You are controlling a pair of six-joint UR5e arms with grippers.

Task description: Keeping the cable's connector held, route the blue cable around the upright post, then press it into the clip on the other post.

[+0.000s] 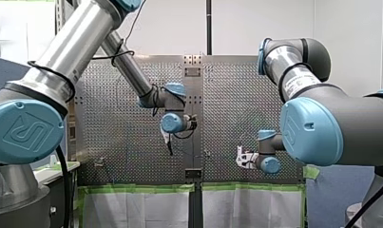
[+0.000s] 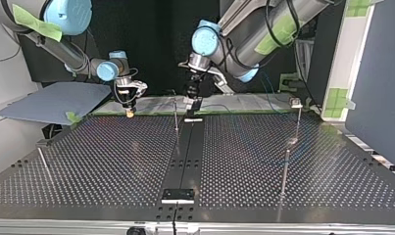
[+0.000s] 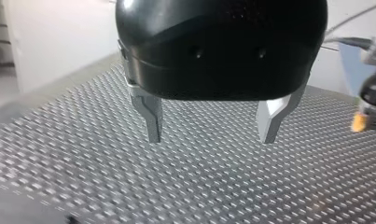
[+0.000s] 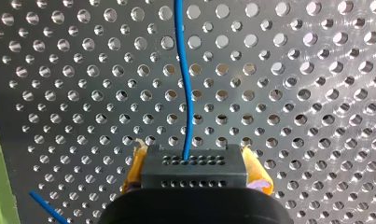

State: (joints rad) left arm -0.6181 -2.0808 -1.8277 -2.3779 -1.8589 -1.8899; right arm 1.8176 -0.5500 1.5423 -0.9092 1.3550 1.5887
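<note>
In the right wrist view my right gripper [image 4: 195,169] is shut on a black connector [image 4: 194,175], gripped between its yellow pads [image 4: 256,171]. The blue cable [image 4: 186,93] runs from the connector straight ahead over the perforated plate. In the top view this gripper [image 2: 130,111] hangs at the table's far left. My left gripper [image 3: 210,138] has its metal fingers [image 3: 153,122] open above the plate with nothing between them. It hovers near the far middle [image 2: 192,104], just behind a thin upright post [image 2: 176,120]. Another post with a small clip [image 2: 296,103] stands at the far right.
Two more thin posts stand at the top view's near right [image 2: 284,169] and near left [image 2: 43,160]. A black strip [image 2: 185,156] runs down the table's middle to a small bracket [image 2: 178,195]. A second stretch of blue cable [image 4: 45,206] lies beside my right gripper.
</note>
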